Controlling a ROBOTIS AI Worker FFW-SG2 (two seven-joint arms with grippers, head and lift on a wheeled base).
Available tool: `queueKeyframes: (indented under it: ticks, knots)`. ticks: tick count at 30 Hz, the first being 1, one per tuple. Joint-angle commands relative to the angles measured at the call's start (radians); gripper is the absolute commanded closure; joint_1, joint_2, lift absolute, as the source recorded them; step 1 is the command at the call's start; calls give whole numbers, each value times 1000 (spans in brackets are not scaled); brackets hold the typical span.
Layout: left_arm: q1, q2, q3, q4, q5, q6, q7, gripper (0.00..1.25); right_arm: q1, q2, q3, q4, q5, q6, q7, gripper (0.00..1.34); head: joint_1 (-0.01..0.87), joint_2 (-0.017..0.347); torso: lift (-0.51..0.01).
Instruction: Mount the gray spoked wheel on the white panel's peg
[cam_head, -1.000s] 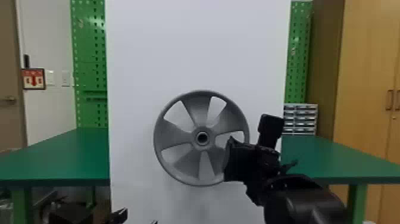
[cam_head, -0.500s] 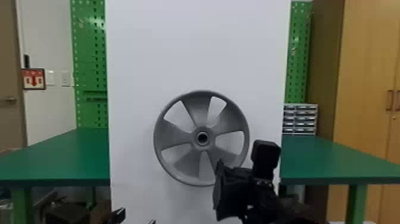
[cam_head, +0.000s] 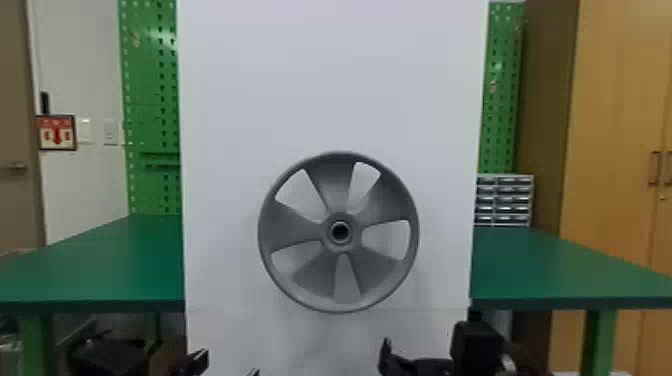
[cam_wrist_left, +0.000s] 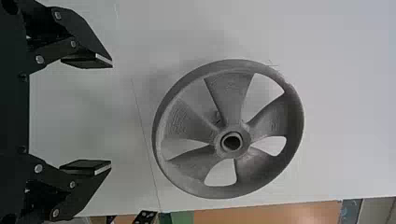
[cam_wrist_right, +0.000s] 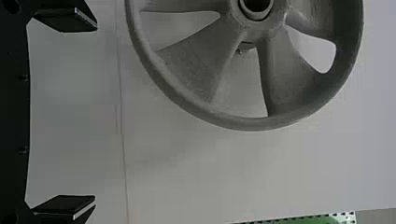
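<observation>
Gray spoked wheel (cam_head: 340, 216) upright against the white panel (cam_head: 330, 90), w/ its face to the robot, just below ctr of the head view, toward 6 o'clock. Five spokes; openings at approx. 1, 3, 6, 8 & btwn 10 & 11 o'clock. Neither gripper touches it, so prob. the peg is carrying it. The hub's bore (cam_head: 340, 230) is dark; can't tell how far the peg runs in. Btwn spokes, right wrist view has a small piece (cam_wrist_right: 246, 47) behind the hub, poss. part of the peg's mount.

L gripper (cam_wrist_left: 111, 114): fingers spread wide, nothing btwn them; in the head view its tips are at 7 o'clock from the hub, low at the bottom edge. R gripper (cam_wrist_right: 95, 113): also wide open & empty; in the head view a fingertip is at approx. 5 o'clock from the hub, below the rim.

Green tabletop (cam_head: 100, 270) out at 8 to 9 o'clock, another stretch (cam_head: 565, 270) at 3 to 4.

Step in hand, as judged: mounting looks done or v. nearly so; now the release & seating check. Next move: keep both grippers clear of the rim, watch that the wheel sits steady, & if it's shallow on the peg, press squarely near the hub, since a push at the rim might tip it.
</observation>
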Motion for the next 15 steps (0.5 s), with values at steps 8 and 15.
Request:
queueKeyframes:
  ticks: [8,15]
  knots:
    - [3,-7,3,0,0,-5,-1,481,199,2,-90,72,33,-198,117,-2,123,-8,-406]
    - [8,-16,8,0,0,-13,-1,481,274,35,-159,172,74,-356,217,-2,123,-8,-406]
